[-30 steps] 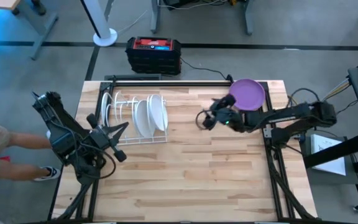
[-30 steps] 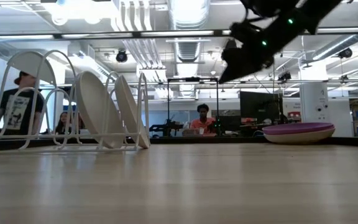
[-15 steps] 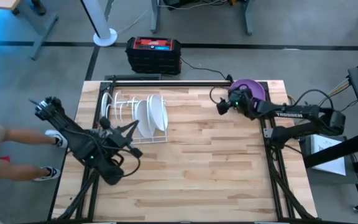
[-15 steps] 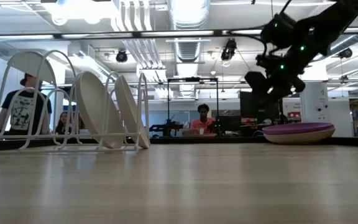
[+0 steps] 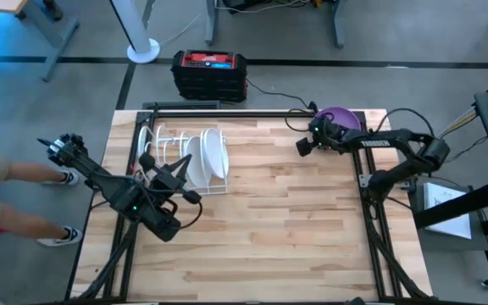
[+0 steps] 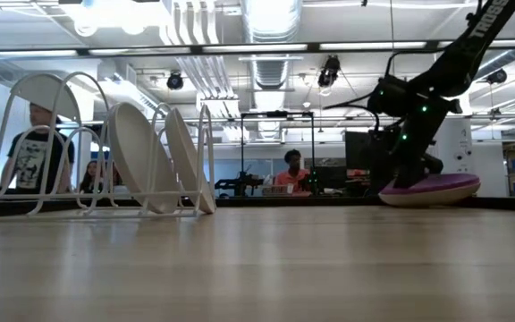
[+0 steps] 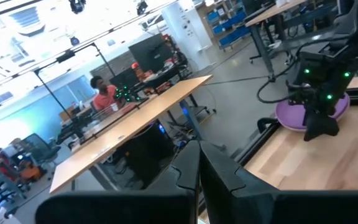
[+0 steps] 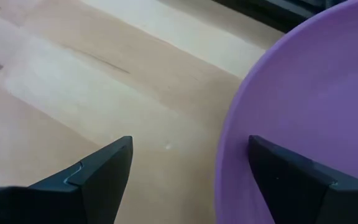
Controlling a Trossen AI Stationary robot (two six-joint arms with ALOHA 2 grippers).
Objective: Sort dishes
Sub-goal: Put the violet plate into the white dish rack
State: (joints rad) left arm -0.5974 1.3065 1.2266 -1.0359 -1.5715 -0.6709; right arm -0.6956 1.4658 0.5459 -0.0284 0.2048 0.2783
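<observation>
We take the white dish rack (image 5: 180, 161) as our landmark. The purple plate (image 5: 342, 121) lies flat on the table (image 5: 269, 229), well apart from the rack, at the far right corner. White plates (image 5: 210, 154) stand on edge in the rack's slots.

Right gripper (image 5: 323, 135): down at the plate's near-left rim. In the right wrist view its two dark fingers (image 8: 92, 171) are spread wide, one over bare wood, the other over the purple surface (image 8: 303, 124), so the rim runs between them. Nothing held yet. The low view shows the arm reaching down to the plate's left edge (image 6: 418, 190), and the plate looks slightly tipped there; we cannot tell whether a finger already touches it.

The relation that counts: the rim edge sits inside the open gap, plate body lying away from the rack side of the gripper. We judge a pinch on the rim is the coming move. The right arm is far nearer; the left is well off.

Left gripper (image 5: 179, 174): just beside the rack's near side, fingers (image 7: 191, 174) pressed together, empty, pointed across toward the plate.

Changes: a second ago the right gripper hung over open table between rack and plate, clear above the surface. Half a second ago it was at the plate's edge, still raised. Now it is lowered onto the rim. The left arm has swung in closer to the rack.
</observation>
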